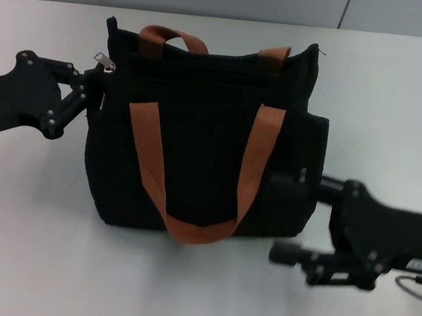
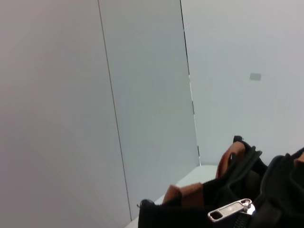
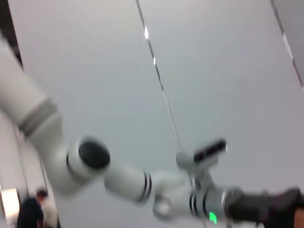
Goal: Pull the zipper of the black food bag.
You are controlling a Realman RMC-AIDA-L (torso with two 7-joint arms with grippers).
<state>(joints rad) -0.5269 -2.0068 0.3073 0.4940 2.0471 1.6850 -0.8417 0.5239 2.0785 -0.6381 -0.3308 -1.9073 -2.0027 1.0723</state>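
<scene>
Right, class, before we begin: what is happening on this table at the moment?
A two-armed robot is working on the black food bag, which stands upright on the white table. The left gripper is at the bag's top corner, right by the silver zipper pull tab. The right gripper is moving freely near the bag's lower right corner.

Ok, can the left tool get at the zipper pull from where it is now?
Probably yes. The left tool sits right at the black food bag's upper corner, beside the zipper, whose silver tab sticks out free. Nothing lies between them. The right tool is moving freely near the bag's lower right corner.
</scene>
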